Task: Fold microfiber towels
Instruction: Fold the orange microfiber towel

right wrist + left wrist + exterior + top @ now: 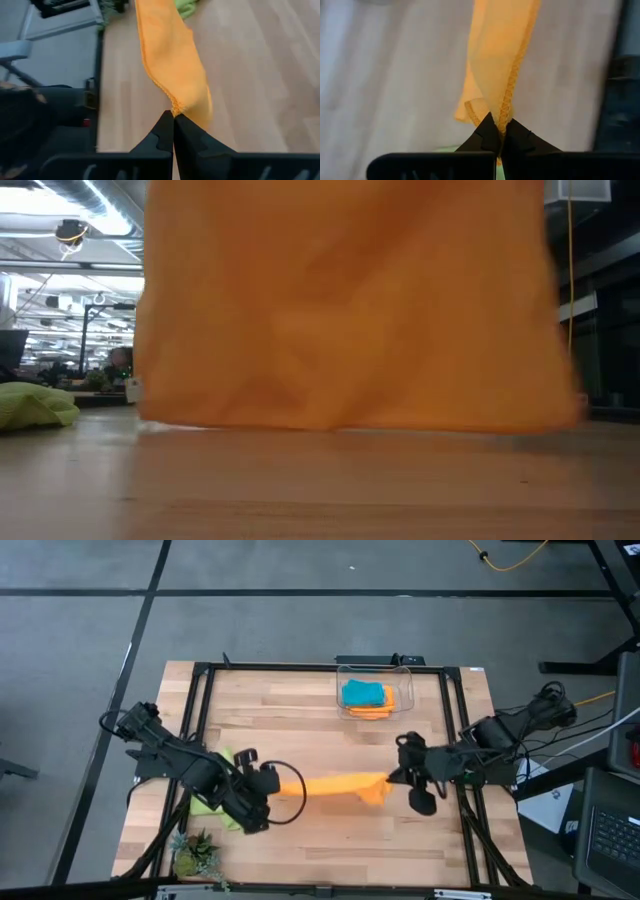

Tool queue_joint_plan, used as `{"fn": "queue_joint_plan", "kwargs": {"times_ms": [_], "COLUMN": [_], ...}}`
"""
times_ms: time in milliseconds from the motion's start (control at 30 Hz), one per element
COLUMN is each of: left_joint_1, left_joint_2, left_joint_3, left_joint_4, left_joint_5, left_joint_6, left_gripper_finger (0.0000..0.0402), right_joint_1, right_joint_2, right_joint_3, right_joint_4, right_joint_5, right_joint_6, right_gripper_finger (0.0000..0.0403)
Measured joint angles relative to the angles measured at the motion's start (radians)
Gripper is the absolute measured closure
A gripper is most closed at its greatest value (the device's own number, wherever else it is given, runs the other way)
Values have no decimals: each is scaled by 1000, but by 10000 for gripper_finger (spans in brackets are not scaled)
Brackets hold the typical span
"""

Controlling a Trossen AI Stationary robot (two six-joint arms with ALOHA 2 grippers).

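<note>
Both grippers — left [268, 783], right [398, 777] — fingers clamped on stretched orange towel [335, 786]; green towel [218, 802] beneath left arm

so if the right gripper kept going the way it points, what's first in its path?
The orange towel it already pinches, stretched ahead toward the left gripper. Past that, likely the left gripper itself, then the lime green towel; depth is hard to judge.

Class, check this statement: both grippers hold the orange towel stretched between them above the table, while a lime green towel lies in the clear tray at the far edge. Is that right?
Not quite. The clear tray holds a turquoise towel on top of an orange one, as the high view shows. The lime green towel lies on the table under the left arm. The rest stands: the left gripper and right gripper hold the orange towel stretched between them.
</note>
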Motion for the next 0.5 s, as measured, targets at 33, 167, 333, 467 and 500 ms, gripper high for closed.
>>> {"fn": "queue_joint_plan", "kwargs": {"times_ms": [33,167,333,467,500], "left_joint_1": [-5,-20,-21,21,33], "left_joint_2": [0,1,1,2,3], "left_joint_3": [0,35,92,42,10], "left_joint_4": [27,96,78,30,30], "left_joint_5": [15,31,31,44,46], "left_joint_6": [3,55,60,19,14], "left_gripper_finger": [401,401,401,402,401], "right_joint_1": [12,36,35,11,3], "right_joint_2": [2,6,8,52,70], "right_joint_3": [8,50,73,28,3], "right_joint_4": [0,0,-13,-87,-95], "right_joint_5": [0,2,31,61,70], "right_joint_6": [8,5,-39,2,13], "right_gripper_finger": [398,399,399,400,400]}}
